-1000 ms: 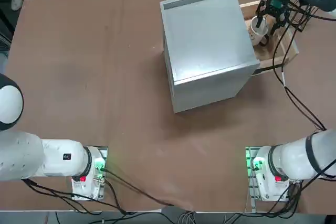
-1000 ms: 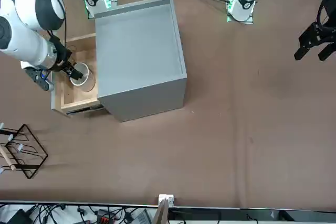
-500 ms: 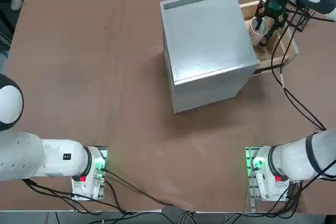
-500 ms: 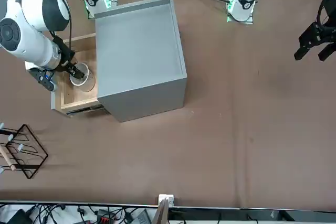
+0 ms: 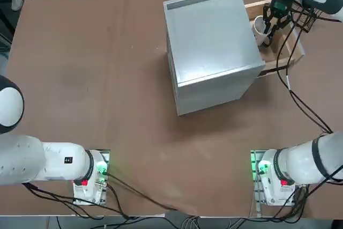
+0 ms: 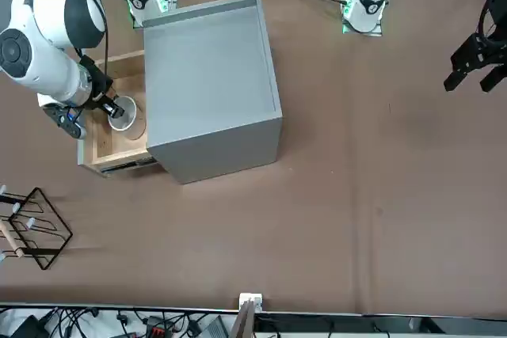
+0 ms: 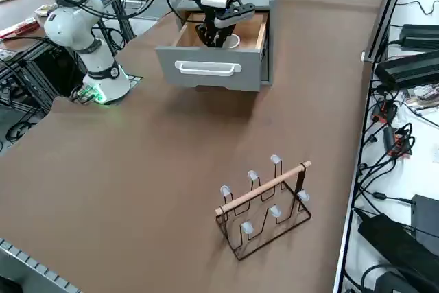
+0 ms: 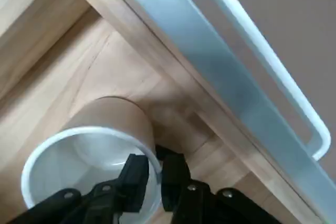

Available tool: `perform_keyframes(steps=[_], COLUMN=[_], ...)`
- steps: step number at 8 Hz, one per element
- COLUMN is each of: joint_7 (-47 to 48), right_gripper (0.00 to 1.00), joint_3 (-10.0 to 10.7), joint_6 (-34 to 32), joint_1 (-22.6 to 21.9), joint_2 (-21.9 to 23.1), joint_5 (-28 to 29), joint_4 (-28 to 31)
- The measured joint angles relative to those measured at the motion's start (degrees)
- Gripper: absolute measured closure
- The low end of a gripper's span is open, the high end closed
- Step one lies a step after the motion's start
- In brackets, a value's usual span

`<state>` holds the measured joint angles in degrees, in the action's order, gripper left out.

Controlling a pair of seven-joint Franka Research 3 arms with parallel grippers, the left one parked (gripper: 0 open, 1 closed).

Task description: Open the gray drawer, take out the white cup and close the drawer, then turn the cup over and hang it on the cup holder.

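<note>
Now right tool [image 8: 153,174] closed onto white cup [image 8: 86,163] rim inside gray drawer [image 7: 209,66]; previously open.

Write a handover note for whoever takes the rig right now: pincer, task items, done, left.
Right pincer: down inside the open gray drawer, fingers closed over the rim of the white cup, one inside, one outside.
White cup: upright in the drawer's wooden tray, not lifted.
Cup holder: standing on the table in front of the drawer, nothing hung on it.
Done: drawer opened, cup gripped.
Left: lift the cup out, close the drawer, turn the cup over, hang it on a peg.
</note>
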<state>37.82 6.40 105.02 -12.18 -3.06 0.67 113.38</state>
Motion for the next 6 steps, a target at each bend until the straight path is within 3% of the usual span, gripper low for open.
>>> perform_keyframes(steps=[2, 6], joint_7=[0.00, 0.00], right_gripper=[0.88, 0.96], joint_3=[-0.01, -0.02], joint_6=[0.01, -1.45], joint_1=[0.00, -0.01], joint_2=[0.07, 0.93], joint_5=[0.01, 0.05], joint_4=[-0.17, -2.85])
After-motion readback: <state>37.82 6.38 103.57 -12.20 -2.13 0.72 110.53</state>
